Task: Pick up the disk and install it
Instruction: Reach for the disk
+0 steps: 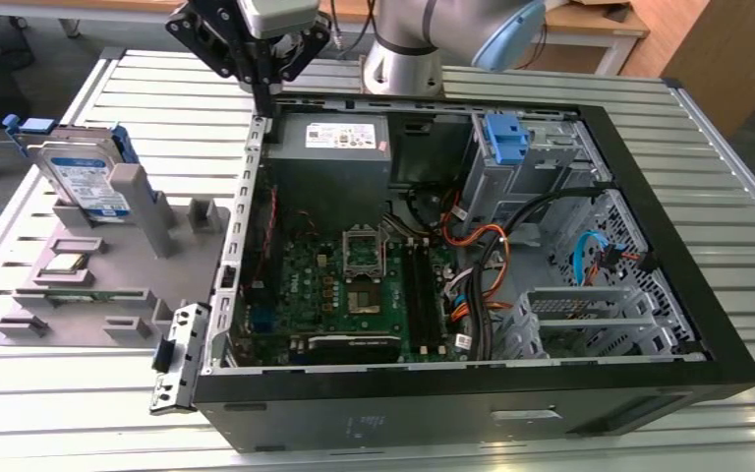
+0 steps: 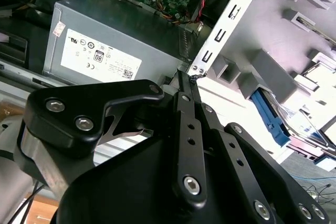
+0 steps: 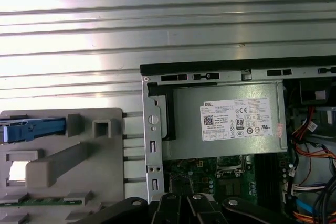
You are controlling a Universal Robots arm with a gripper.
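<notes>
One gripper (image 1: 263, 96), fingers together and empty, hangs above the computer case (image 1: 712, 295) rim. In the exterior view the disk (image 1: 83, 175) stands in the grey rack (image 1: 102, 285) at its eight o'clock. Descending here risks striking the rim.

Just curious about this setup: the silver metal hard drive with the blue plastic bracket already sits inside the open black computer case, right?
Not quite: the exterior view shows the silver metal hard drive standing in the grey holder outside the black computer case.
</notes>
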